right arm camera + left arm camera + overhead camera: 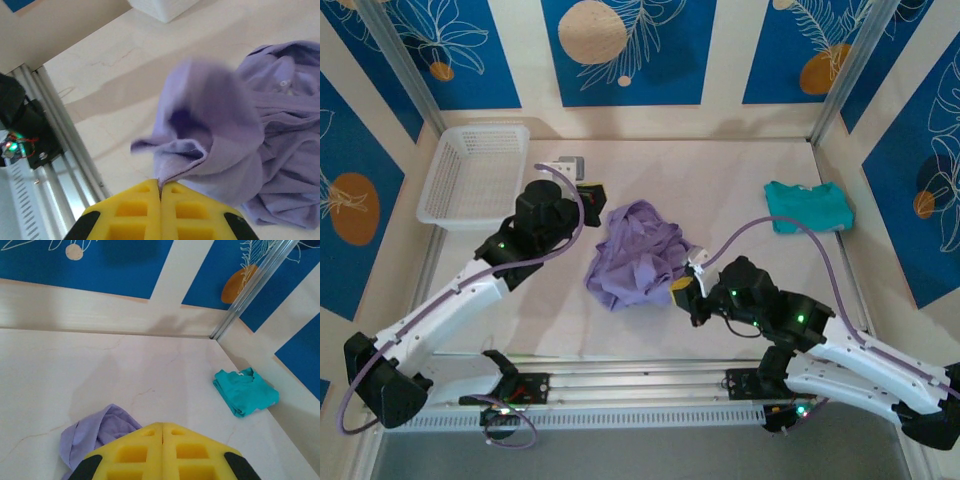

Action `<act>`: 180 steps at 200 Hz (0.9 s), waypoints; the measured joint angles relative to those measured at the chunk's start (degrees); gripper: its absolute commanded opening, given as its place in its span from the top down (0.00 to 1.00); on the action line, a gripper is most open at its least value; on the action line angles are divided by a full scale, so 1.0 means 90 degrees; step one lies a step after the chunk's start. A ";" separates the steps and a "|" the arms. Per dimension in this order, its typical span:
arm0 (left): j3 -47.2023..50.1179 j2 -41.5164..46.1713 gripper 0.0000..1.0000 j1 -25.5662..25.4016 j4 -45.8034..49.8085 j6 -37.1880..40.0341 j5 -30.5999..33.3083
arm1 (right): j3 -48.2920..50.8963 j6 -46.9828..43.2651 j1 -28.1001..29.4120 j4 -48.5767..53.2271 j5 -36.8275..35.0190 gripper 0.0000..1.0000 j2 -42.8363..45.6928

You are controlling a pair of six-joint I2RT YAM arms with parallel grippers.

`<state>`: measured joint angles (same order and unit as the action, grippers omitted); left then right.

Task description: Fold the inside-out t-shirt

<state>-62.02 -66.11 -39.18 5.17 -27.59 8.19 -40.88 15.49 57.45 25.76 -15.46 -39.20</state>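
Tabletop (750, 185) carries crumpled t-shirt (635, 250) outside basket (480, 132), right gripper (161, 185) pinching it, left gripper (162, 426) closed.

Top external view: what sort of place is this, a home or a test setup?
Probably a robot test cell: a pale table walled by printed blue panels and aluminium posts, a metal rail along its near edge, and laundry props, a lavender t-shirt and white basket.

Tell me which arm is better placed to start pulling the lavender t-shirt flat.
Right, probably. The right gripper is shut on a fold of the lavender t-shirt, so it can pull at once. The left gripper is shut beside the shirt's edge, with no cloth visibly pinched.
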 measured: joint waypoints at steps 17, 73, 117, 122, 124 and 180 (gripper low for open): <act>-0.0032 -0.0126 1.00 0.0002 -0.0017 -0.0061 -0.0107 | -0.0209 -0.0061 -0.0202 0.0007 -0.0270 1.00 -0.0267; -0.0102 -0.0440 1.00 0.0015 -0.0036 -0.0032 -0.0284 | -0.0559 -0.0097 -0.0826 0.0075 0.0155 1.00 -0.0522; 0.0840 -0.0170 0.63 0.0294 -0.0357 0.0015 -0.0022 | 0.0491 0.1032 -0.0721 0.0753 0.0515 0.63 -0.0010; 0.0954 -0.0209 0.57 0.0352 -0.0393 0.0049 -0.0015 | 0.0568 0.1171 -0.0724 0.0879 0.0469 0.61 0.0039; 0.0984 -0.0216 0.55 0.0369 -0.0410 -0.0005 -0.0005 | 0.0580 0.1146 -0.0724 0.0920 0.0454 0.60 0.0051; 0.0848 -0.2256 0.34 0.0850 -0.0644 -0.0056 -0.0304 | 0.0010 0.1107 -0.2720 -0.0095 0.0563 0.44 -0.1372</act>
<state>-54.39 -86.41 -31.53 -0.62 -28.10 5.45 -40.80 25.45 32.97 24.91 -10.39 -51.55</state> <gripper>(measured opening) 0.636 0.535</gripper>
